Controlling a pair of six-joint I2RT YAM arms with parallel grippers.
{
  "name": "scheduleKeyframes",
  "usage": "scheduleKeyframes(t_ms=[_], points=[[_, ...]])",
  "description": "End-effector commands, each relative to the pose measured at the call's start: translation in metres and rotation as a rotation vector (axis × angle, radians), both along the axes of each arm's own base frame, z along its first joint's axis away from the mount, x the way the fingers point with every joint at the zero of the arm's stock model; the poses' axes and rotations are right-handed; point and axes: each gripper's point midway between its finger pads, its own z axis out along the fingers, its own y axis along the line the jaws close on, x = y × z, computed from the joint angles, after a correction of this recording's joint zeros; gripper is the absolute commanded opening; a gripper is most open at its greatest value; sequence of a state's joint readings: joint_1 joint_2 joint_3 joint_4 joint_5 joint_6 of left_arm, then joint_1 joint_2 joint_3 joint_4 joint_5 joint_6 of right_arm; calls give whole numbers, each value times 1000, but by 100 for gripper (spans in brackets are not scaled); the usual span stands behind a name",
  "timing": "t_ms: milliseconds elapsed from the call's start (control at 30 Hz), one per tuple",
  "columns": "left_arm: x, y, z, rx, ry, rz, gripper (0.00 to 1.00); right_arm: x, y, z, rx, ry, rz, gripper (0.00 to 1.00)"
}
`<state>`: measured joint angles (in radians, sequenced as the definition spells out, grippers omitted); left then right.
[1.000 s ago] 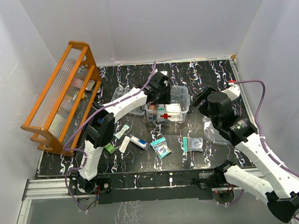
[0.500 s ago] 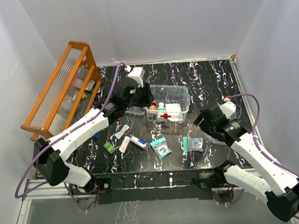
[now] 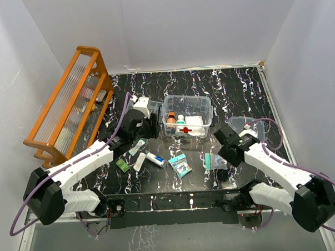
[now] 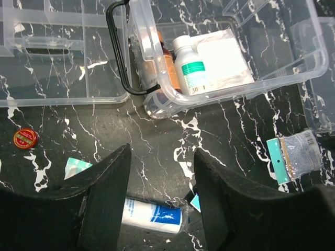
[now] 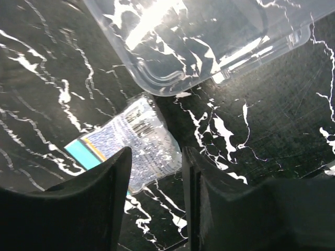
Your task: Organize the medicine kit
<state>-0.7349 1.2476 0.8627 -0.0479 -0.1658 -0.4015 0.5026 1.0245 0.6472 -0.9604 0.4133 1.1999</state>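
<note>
Though print is illegible, red-cross medicine kit (image 3: 185, 131), teal-labelled bottle (image 4: 191, 68)

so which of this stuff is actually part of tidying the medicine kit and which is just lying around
For the job:
- clear rectangular plastic medicine kit box with a red cross
- loose white tube with a blue label
- loose teal-edged clear sachet
- shallow clear divided tray
- small red balm tin

Probably just lying about:
- orange wooden rack
</note>
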Motion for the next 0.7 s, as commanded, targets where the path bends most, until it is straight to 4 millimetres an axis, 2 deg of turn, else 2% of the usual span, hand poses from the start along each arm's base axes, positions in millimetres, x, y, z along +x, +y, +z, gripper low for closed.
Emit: scheduleKeyframes(t_ms=[0,333,667], points=[[6,2,30,-56,-103,7,49,5,0,-13,0,2,-57,38],[2,-1,30,-84,-100,-3,49,1,13,-37,48,49,11,40],[2,-2,32,-89,-101,-5,49,-4,10,-55,15,99,29,30]])
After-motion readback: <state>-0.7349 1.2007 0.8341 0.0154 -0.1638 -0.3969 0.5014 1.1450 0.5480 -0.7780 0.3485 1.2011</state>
